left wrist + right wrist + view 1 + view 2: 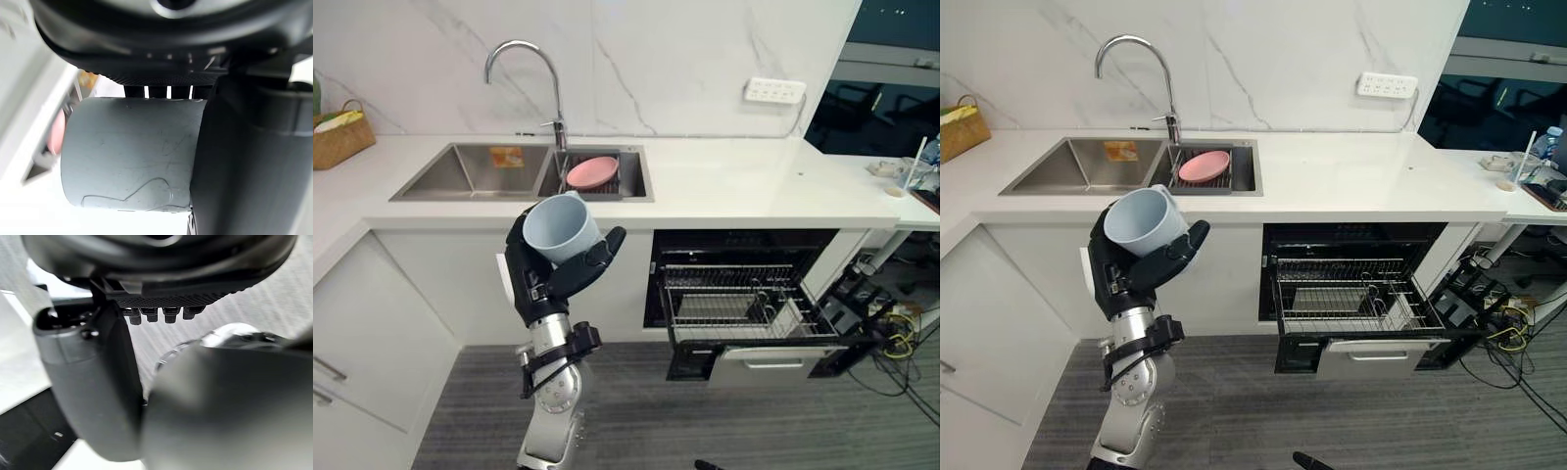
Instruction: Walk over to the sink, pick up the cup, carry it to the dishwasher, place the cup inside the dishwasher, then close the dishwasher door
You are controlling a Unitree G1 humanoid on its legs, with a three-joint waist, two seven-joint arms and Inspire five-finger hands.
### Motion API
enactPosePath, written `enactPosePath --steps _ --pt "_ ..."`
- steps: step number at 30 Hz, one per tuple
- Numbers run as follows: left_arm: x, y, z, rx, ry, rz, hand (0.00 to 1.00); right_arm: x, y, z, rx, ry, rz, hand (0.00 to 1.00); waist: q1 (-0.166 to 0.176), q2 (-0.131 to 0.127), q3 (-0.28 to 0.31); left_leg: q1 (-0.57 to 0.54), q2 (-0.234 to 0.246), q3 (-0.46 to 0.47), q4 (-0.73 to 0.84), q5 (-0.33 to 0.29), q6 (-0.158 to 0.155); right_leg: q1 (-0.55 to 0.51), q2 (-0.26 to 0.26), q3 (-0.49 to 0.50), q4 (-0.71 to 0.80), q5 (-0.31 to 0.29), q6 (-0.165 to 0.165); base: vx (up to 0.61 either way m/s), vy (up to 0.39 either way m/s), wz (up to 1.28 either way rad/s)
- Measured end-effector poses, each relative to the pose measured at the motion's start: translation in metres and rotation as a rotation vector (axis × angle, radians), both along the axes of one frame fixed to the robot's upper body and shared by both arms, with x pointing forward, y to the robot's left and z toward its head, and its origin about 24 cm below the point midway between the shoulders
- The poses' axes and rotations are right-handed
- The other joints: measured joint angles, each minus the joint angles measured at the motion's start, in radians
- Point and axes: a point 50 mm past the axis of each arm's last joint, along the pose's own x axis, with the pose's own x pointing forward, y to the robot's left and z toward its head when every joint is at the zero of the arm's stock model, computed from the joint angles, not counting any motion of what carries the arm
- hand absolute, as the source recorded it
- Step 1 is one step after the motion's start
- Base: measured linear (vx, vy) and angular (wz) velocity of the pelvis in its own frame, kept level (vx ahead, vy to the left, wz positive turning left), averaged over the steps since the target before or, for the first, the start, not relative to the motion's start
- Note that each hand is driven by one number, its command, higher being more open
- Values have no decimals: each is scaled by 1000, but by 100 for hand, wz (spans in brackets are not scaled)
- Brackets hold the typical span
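Matt cup point(560, 227), brushed-steel sink point(460, 171)
Cup scuffed plastic; tap point(524, 54) glossy chrome; counter point(734, 181) smooth, white; rack point(734, 299) metal wire; basket point(337, 142) woven.

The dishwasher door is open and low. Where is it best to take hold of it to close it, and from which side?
Take the handle on the silver door front, coming from the room side, low. The front sits below the pulled-out rack and faces outward, so pushing there should close it. The left hand is full with the cup.

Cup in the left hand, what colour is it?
The cup is plain pale blue-grey, clearest in the left eye view.
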Motion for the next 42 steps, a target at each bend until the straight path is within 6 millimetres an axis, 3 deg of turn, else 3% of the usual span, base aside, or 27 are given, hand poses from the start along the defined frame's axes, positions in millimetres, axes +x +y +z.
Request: enactPosePath --steps 1,3,4,5,6,7,9,10,11,13,16,18,19,20,21,22,23,24,25,26,27,29,30,31,33,36,42 --pt "0 1 0 8 -2 -3 0 -1 0 -1 -5 8 -2 100 4 0 -1 -9 -12 4 -66 -14 4 16 -1 22 -11 0 3 309 63 -89" --pt "-3 7 -3 43 -3 -6 0 2 -1 -2 -27 20 -1 100 12 -10 0 -8 -99 -45 -464 -30 7 49 -25 111 -29 8 26 321 125 -103" --pt "-3 8 -3 46 -5 -6 0 4 -2 -3 -35 18 0 100 12 -11 0 -5 -125 -82 -569 -18 3 51 -36 135 -29 5 35 369 222 -128" --pt "-5 7 -4 49 -14 -15 0 10 -2 -3 -57 7 9 100 17 -12 0 -3 -174 -181 -754 54 -2 57 -60 202 -28 -1 58 309 210 -131" --pt "-5 5 -4 51 -18 -24 0 13 -3 -3 -72 0 9 100 21 -11 0 -1 -187 -219 -808 97 -8 62 -71 249 -26 -7 75 325 230 -136" --pt "-5 5 -4 50 -22 -27 0 14 -3 -3 -82 -7 9 100 22 -9 -2 0 -188 -230 -831 122 -9 66 -75 277 -25 -12 85 277 226 -125" --pt "-7 -2 -2 42 -43 -55 0 17 -3 -2 -115 -28 6 100 19 9 -12 19 -170 -241 -871 251 -22 78 -72 356 -14 -37 123 372 361 -114" --pt "-8 -3 -2 51 -52 -64 0 18 2 -3 -132 -37 -6 100 7 -10 -24 44 -177 -201 -856 260 -34 90 -99 393 -12 -52 147 350 413 -100" --pt "-8 -1 -1 72 -66 -67 0 21 11 -4 -131 -52 -16 100 -7 -43 -24 72 -201 -161 -863 240 -17 97 -130 406 -14 -56 169 248 339 -91" --pt "-8 3 -1 83 -68 -61 0 22 19 -5 -144 -61 -33 100 -15 -68 -30 102 -229 -109 -868 218 8 108 -170 422 -30 -48 189 152 284 -68" --pt "-5 1 4 89 -92 -85 0 22 17 -4 -230 -63 -71 100 -31 -67 -30 138 -264 -70 -890 194 38 116 -210 417 -37 -24 226 51 239 -35" --pt "-2 0 9 97 -118 -110 0 29 12 2 -288 -89 -111 100 -29 -63 -34 144 -270 -45 -900 171 40 93 -217 402 -20 -17 239 -30 163 -50" --pt "0 5 12 109 -134 -92 0 43 3 19 -381 -318 -156 100 -30 -55 -33 153 -270 1 -919 167 46 38 -213 354 35 -17 239 -48 121 -111" --pt "0 16 10 128 -126 -44 0 63 -11 47 -449 -434 -157 100 -43 -45 -32 161 -263 58 -935 166 48 -31 -214 298 103 -18 237 -49 114 -131" --pt "0 25 10 139 -120 -10 0 75 -20 59 -470 -471 -169 100 -58 -40 -35 168 -259 87 -942 166 50 -54 -222 262 129 -17 237 -68 123 -139" --pt "0 41 12 172 -120 49 0 89 -41 78 -525 -573 -225 100 -73 -42 -41 178 -256 139 -948 167 49 -76 -235 169 130 -11 239 -47 78 -123" --pt "-1 55 16 212 -133 105 0 92 -66 99 -587 -696 -274 100 -75 -55 -41 181 -256 179 -947 167 54 -78 -244 88 91 -2 231 -23 48 -112" --pt "-2 61 18 222 -139 131 0 91 -77 112 -624 -758 -276 100 -76 -61 -37 180 -256 196 -941 165 54 -71 -244 60 55 8 218 54 -31 -71" --pt "-3 71 18 225 -131 181 0 89 -98 137 -704 -851 -259 100 -90 -62 -32 171 -249 200 -927 164 53 -42 -230 50 -12 43 208 75 -44 -34" --pt "-3 74 18 226 -123 197 0 89 -105 151 -742 -894 -249 100 -99 -62 -32 166 -244 192 -922 164 53 -33 -221 53 -42 60 208 81 -68 -35" --pt "-3 76 16 235 -103 228 0 95 -108 178 -796 -1003 -226 100 -108 -67 -29 165 -236 177 -920 162 50 -17 -206 69 -88 88 204 40 -75 -39" --pt "3 60 5 275 -37 226 0 113 -88 233 -815 -1276 -146 100 -117 -68 -29 169 -227 171 -921 155 39 -5 -194 84 -119 104 197 -4 -74 -30" --pt "4 54 1 292 -15 207 0 118 -79 243 -798 -1338 -118 100 -117 -68 -29 173 -226 171 -924 155 38 -1 -192 84 -121 104 197 -31 -48 -5" --pt "6 42 -7 340 28 186 0 131 -58 259 -724 -1460 -65 100 -116 -68 -29 180 -225 170 -928 155 36 7 -190 84 -127 105 197 -29 -36 1" --pt "7 26 -12 385 59 151 0 148 -28 273 -597 -1591 25 100 -110 -66 -29 183 -229 167 -945 159 30 9 -190 80 -137 108 197 -37 -29 6" --pt "6 14 -13 450 58 155 0 160 1 272 -414 -1658 128 100 -85 -62 -30 182 -243 150 -970 179 36 9 -195 61 -150 111 198 7 -9 18" --pt "6 17 -19 494 87 265 0 164 8 262 -248 -1676 160 100 -70 -57 -33 182 -259 130 -989 185 38 26 -203 32 -174 113 202 58 5 13"
